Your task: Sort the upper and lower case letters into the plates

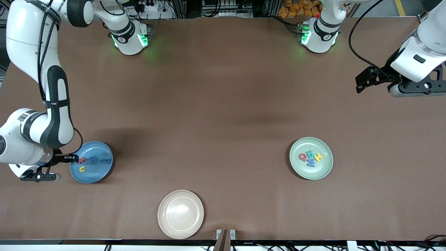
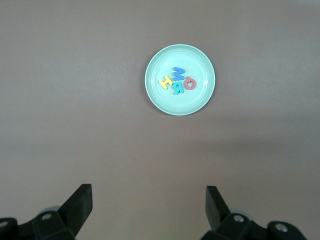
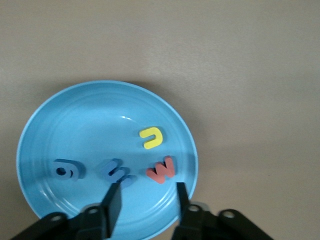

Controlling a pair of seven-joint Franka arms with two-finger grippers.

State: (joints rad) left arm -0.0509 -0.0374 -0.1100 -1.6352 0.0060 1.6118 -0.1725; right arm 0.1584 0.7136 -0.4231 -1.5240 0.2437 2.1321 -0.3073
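Observation:
The sky blue plate (image 1: 92, 174) lies toward the right arm's end of the table. In it lie a red w (image 3: 161, 170), a yellow u (image 3: 152, 138), a blue m (image 3: 116, 172) and a blue a (image 3: 67, 169). My right gripper (image 3: 147, 189) hovers low over this plate's rim (image 3: 90, 120). It is open, with nothing between its fingers, and the red w lies just ahead of them. The mint green plate (image 1: 310, 172) holds a red Q (image 2: 190, 83), teal R (image 2: 178, 89), yellow H (image 2: 166, 81) and blue W (image 2: 179, 73). My left gripper (image 1: 360, 83) waits open, high over bare table.
A cream-beige plate (image 1: 180, 214) with nothing in it sits near the table's front edge, nearer to the front camera than both other plates. The brown tabletop stretches bare between the plates and the arm bases.

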